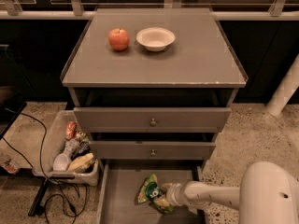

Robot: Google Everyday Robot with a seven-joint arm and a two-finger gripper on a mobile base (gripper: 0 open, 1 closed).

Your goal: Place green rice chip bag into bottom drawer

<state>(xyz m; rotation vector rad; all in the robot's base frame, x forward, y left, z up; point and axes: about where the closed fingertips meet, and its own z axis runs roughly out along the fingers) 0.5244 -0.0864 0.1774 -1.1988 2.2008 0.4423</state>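
Bag (148, 191): middle of drawer (119, 197), just left of gripper (163, 199).
Gripper: open at bag's right side, entering from right edge.

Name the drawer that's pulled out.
The bottom drawer: its floor is exposed, with the pincer and chip bag over it. The top drawer and middle drawer show only knobbed fronts.

Green rice chip bag (149, 190): crinkly, dark round logo, tilted, inside open grey bottom drawer (120, 197); gripper (165, 199) at bag's right edge
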